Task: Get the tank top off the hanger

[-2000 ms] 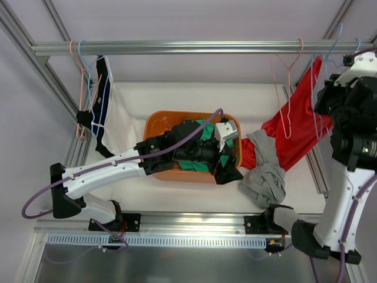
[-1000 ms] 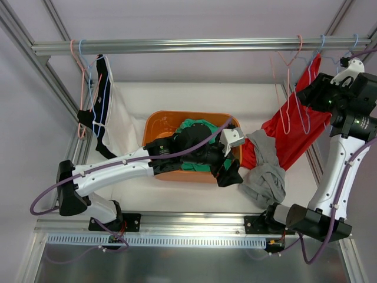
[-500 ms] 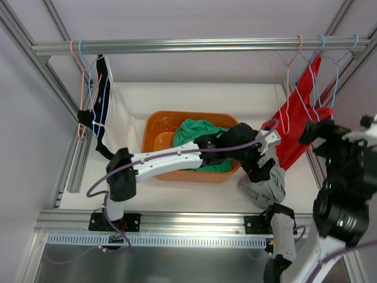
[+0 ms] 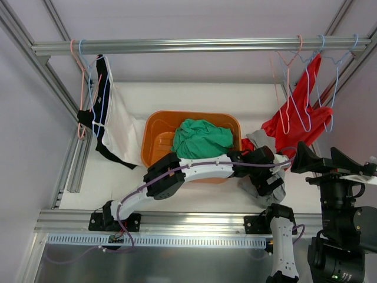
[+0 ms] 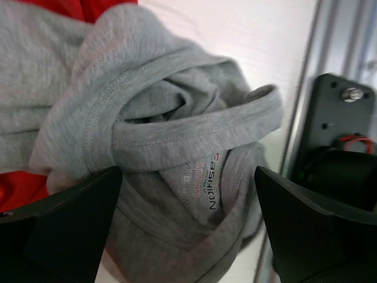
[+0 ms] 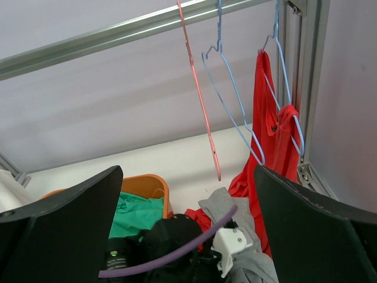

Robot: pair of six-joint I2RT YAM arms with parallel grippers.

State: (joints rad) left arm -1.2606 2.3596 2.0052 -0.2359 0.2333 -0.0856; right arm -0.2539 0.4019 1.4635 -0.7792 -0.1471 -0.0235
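Note:
The red tank top (image 4: 299, 125) hangs by a strap from a blue hanger (image 6: 276, 28) on the rail at the right, and its lower part trails onto the table. In the right wrist view the tank top (image 6: 268, 132) is ahead at the right. My right gripper (image 4: 323, 161) is open and empty, drawn back near the front right, apart from the top. My left gripper (image 4: 268, 180) is open just above a crumpled grey garment (image 5: 177, 118), with one finger on each side of the folds and no grip on them.
An orange basket (image 4: 154, 127) holds a green garment (image 4: 200, 138). An empty blue hanger (image 6: 232, 112) and a pink hanger (image 6: 197, 100) hang beside the tank top. A black and white garment (image 4: 109, 118) hangs on hangers at the left.
My left arm swung right from the basket to the grey garment, leaving the green garment in the basket. My right arm pulled back from the hangers toward the front and opened.

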